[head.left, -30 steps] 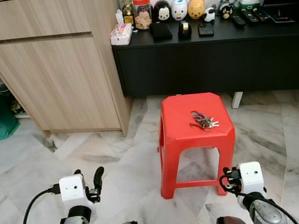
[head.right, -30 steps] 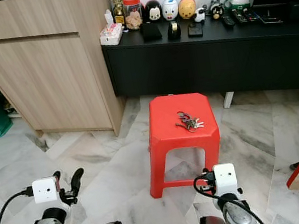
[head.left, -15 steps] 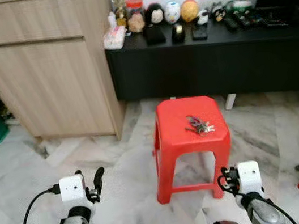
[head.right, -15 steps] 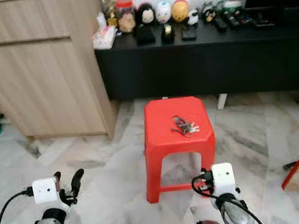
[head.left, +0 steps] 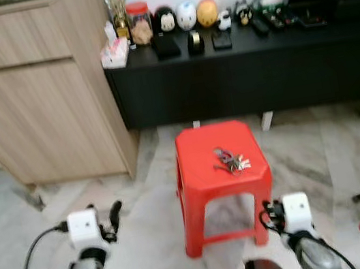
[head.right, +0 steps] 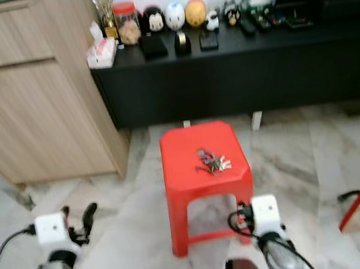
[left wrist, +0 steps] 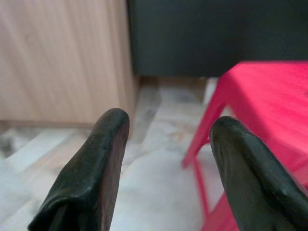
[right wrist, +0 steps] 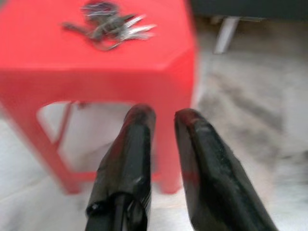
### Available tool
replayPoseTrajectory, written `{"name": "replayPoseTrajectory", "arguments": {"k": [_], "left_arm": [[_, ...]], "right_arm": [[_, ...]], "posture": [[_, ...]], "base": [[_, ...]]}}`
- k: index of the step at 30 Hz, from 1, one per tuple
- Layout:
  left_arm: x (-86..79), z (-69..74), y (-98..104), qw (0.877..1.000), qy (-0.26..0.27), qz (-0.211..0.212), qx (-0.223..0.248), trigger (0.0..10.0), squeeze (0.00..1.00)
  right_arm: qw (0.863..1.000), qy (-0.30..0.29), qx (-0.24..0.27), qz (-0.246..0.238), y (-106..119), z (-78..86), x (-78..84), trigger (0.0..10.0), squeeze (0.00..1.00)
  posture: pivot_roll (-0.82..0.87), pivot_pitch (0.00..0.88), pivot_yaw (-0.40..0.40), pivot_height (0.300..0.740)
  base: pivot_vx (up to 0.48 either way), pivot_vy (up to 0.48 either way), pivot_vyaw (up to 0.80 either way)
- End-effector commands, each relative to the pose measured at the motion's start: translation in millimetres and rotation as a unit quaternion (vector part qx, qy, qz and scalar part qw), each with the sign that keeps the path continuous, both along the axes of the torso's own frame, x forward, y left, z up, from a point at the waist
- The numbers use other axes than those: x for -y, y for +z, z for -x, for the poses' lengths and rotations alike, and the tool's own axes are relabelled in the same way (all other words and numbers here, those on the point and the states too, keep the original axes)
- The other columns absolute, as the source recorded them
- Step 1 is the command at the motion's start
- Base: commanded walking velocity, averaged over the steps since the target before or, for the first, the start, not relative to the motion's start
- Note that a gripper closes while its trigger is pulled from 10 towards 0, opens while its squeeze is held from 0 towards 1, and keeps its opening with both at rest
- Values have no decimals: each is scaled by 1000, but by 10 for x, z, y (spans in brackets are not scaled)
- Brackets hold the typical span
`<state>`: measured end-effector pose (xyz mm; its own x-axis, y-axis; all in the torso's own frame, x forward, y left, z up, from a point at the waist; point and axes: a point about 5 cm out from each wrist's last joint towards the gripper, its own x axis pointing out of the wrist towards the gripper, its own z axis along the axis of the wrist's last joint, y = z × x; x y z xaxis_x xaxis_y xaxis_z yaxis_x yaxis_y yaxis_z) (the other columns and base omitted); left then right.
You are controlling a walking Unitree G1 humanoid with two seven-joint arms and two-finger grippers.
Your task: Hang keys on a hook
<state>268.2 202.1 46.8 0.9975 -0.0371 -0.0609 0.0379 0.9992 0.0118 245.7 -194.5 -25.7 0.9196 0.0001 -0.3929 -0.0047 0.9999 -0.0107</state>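
The keys (head.left: pixel 231 160) are lying in a loose bunch on the flat top of the red stool (head.left: pixel 191 157), slightly toward the stool's right half and clear of its edges. The stool is standing on the marble floor (head.left: pixel 348 148), in front of the black cabinet (head.left: pixel 239 73) and to the right of the wooden cupboard (head.left: pixel 38 110). No hook can be made out.

The right end effector (right wrist: pixel 163 118) is hanging low in front of the stool, roughly at the seat level and short of the bunch. Its two fingers (right wrist: pixel 134 139) are resting nearly together, with a narrow gap between them and nothing held. The left end effector (left wrist: pixel 166 127) is hanging to the left of the stool over the floor. Its fingers (left wrist: pixel 103 154) are spread wide and are gripping nothing.

Handling judgement:

- The bunch is likely light, made of stiff metal pieces joined loosely on a ring, so it is expected to flop and swing once lifted.
- The metal is probably smooth, and the plastic seat offers little friction, so a sideways push may slide the bunch rather than trap it.
- The pieces are lying flat, leaving little height for the fingers to close on.
- The best hold appears to be the thick clustered part where ring and fob meet, at the darker end of the bunch, not the fanned blade tips.
- Gripping there should leave the ring hanging free for a hook to pass through.
- Fragility is not a concern; dropping is the main risk.
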Motion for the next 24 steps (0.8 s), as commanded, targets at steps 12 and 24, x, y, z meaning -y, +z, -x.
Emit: {"name": "replayPoseTrajectory", "arguments": {"k": [12, 24], "left_arm": [[-155, 51, -23, 1000, 21, -9, -9, 10000, 0], [-173, 45, -18, 1000, 23, -11, -8, 10000, 0]], "right_arm": [[1000, 16, 2, -11, 7, -32, -109, 10000, 0], [1000, 2, 1, -19, 11, -45, -91, 10000, 0]], "posture": [[40, 0, -40, 586], [44, 0, -39, 586]], "base": [[303, 0, 0], [303, 0, 0]]}}
